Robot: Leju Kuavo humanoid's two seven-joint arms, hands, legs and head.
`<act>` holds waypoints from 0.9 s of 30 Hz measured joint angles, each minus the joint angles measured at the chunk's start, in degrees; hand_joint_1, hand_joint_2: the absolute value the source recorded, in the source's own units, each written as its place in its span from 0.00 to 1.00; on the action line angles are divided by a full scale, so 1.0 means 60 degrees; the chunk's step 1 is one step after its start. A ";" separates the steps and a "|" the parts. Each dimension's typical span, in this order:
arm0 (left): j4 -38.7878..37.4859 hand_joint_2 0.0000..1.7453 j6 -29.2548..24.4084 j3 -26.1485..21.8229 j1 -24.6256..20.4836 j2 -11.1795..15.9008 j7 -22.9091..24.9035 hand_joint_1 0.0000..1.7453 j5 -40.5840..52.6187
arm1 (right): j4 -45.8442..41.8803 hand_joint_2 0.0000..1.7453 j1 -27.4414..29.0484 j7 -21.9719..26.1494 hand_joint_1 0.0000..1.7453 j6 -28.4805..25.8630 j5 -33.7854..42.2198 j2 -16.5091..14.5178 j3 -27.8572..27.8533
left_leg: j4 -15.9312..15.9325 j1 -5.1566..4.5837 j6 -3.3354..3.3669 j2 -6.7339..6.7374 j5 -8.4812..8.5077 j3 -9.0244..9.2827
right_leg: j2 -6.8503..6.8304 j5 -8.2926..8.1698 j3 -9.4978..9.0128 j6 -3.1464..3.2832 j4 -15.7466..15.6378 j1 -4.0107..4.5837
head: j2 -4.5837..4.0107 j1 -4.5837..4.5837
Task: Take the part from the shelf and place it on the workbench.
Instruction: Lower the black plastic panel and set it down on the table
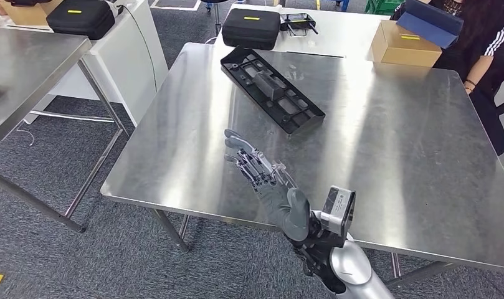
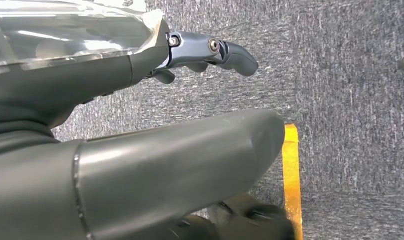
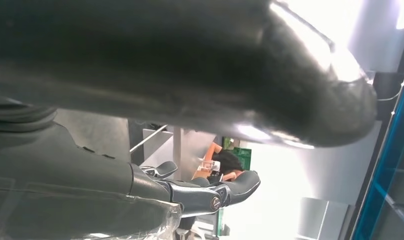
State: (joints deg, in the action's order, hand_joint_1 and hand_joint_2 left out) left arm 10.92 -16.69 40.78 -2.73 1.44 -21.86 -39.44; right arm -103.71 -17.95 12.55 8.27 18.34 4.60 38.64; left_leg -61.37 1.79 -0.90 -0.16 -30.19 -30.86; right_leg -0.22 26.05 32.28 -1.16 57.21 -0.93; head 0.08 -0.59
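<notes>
The part is a long black plastic frame with ribs and cut-outs. It lies flat and slantwise on the steel workbench, toward its far left. My right hand hovers over the bench's near edge with its fingers stretched out and spread toward the part, a good hand's length short of it and holding nothing. In the right wrist view the thumb and the fingers stand well apart with nothing between them. My left hand hangs over the grey carpet, with fingers extended and nothing held.
Behind the bench a white table carries a black case and a cardboard box. A person in black sits at the far right corner. Another steel table stands to the left. A yellow floor strip lies below my left hand.
</notes>
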 joint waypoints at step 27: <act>-0.0024 0.00 0.0403 -0.0072 -0.0013 0.0064 -0.0037 0.00 -0.0190 | 0.0034 0.00 0.0190 0.0128 0.00 0.0056 -0.0108 0.0038 -0.0179 | -0.1967 -0.0131 0.0074 0.0002 -0.0667 -0.1562 | -0.0039 0.0181 -0.0403 0.0161 -0.0203 0.0020 | 0.0001 0.0003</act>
State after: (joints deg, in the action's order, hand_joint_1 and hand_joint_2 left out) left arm 10.78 -14.27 40.35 -2.81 1.83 -22.08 -40.58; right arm -103.51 -16.81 13.32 8.61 17.69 4.83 37.56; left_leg -73.17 1.00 -0.46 -0.15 -34.19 -40.23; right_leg -0.46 27.14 29.86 -0.20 55.99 -0.81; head 0.09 -0.57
